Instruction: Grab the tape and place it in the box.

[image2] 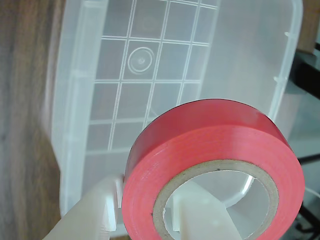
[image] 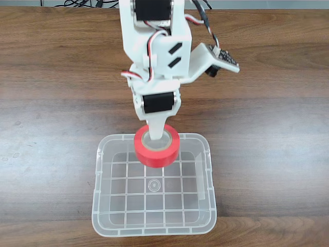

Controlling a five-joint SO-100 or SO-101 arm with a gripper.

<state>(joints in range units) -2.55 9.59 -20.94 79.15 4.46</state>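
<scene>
The gripper (image: 157,140) holds the tape (image: 157,148): in the wrist view one finger (image2: 200,210) passes through the core and the other (image2: 95,207) presses the outer red wall, so the jaws are closed on the roll's side. The tape hangs above the box (image: 101,180), over its far end just inside the rim in the fixed view. Its hole seems to face mostly upward, though the tilt is hard to judge. The grid floor lies directly below, so releasing here should probably drop it inside.
</scene>
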